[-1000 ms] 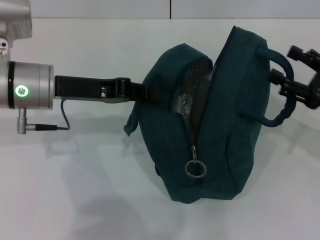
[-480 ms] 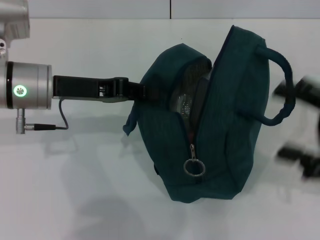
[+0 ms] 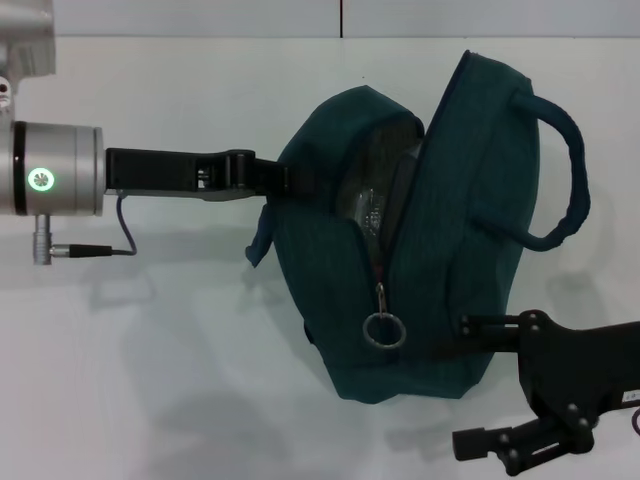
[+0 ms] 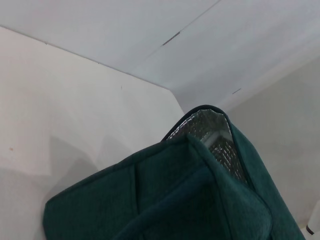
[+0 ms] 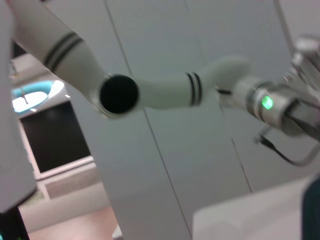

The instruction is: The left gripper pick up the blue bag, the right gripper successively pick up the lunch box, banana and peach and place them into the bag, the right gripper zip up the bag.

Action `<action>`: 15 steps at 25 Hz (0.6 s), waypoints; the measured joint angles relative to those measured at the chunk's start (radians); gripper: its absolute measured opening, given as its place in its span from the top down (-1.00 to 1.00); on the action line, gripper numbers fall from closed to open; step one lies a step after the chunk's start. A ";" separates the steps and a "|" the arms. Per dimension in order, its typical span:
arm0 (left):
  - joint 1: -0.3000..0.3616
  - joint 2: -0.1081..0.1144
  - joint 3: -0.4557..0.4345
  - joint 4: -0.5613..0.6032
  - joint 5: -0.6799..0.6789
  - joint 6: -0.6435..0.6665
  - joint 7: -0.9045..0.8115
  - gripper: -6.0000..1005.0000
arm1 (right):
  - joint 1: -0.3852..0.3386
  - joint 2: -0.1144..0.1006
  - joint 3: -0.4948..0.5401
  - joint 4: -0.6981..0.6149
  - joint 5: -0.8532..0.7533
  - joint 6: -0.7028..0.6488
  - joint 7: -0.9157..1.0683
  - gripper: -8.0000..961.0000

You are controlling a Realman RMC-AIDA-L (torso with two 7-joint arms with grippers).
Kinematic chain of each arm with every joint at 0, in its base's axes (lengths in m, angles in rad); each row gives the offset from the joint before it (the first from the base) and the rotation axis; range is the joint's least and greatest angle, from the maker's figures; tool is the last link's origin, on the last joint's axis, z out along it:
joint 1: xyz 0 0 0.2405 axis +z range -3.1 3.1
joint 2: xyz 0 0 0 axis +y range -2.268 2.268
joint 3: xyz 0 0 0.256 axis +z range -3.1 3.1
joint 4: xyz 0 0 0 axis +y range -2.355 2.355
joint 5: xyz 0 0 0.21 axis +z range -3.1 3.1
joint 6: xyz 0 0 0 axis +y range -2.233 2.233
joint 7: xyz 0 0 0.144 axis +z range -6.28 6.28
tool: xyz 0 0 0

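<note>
Hovering wide open and empty beside the blue bag (image 3: pixel 430 230) on the table (image 3: pixel 150 380), the right gripper (image 3: pixel 480 385) sits just right of the zipper ring (image 3: pixel 384 329), while the left gripper (image 3: pixel 275 178) clamps the bag's far side.

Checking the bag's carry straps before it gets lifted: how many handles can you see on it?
2. One handle loops off the bag's right side, free. The other handle is on its left side, held by the left tool.
</note>
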 joint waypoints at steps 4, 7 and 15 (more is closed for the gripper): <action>0.000 0.001 -0.011 0.000 0.000 -0.001 0.000 0.89 | 0.009 -0.003 0.000 0.002 -0.021 0.039 0.030 -0.84; -0.004 0.002 -0.012 0.000 0.000 -0.001 0.000 0.89 | 0.018 0.004 -0.002 0.008 -0.027 0.109 0.036 -0.84; -0.009 0.000 -0.012 0.000 0.000 -0.001 0.006 0.89 | 0.095 0.023 -0.047 0.052 -0.028 0.181 0.035 -0.84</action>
